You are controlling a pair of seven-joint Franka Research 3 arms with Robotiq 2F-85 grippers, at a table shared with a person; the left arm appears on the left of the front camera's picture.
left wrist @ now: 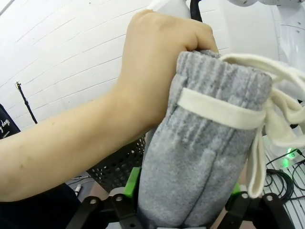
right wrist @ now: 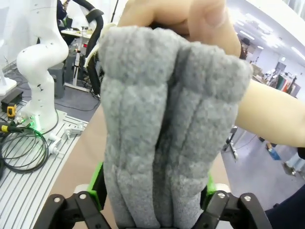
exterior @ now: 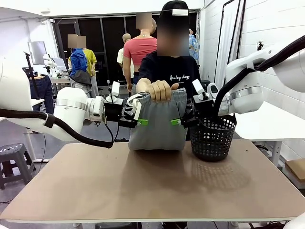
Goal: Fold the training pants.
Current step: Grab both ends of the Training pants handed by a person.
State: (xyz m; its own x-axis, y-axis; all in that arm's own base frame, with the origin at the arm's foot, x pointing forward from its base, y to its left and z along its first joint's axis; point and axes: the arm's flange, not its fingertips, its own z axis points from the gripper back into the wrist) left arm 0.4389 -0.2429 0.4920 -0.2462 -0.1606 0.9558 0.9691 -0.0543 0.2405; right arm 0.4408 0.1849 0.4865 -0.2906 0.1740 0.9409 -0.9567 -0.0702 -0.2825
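Training pants (exterior: 157, 126), light grey and bunched into a thick bundle, hang from a person's hand (exterior: 159, 90), which is clenched round the gathered waistband. The bundle's lower end reaches the middle of the worktop's (exterior: 143, 186) far edge. The front view shows the left gripper (exterior: 140, 121) and the right gripper (exterior: 177, 121) meeting the bundle from opposite sides at mid-height. A black mesh basket (exterior: 212, 140) stands just beside the bundle on the far edge, toward the right corner.

The left wrist view shows the white drawstring (left wrist: 219, 112) looped across the waistband and trailing down one side. The left gripper's fingers there straddle the cloth, with a green pad (left wrist: 132, 183) against it. From the right wrist, only plain folds of jersey face the camera. The right gripper's fingers stand wide apart round the cloth, a green pad (right wrist: 97, 183) at its edge.

Neither gripper actually pinches the fabric yet.
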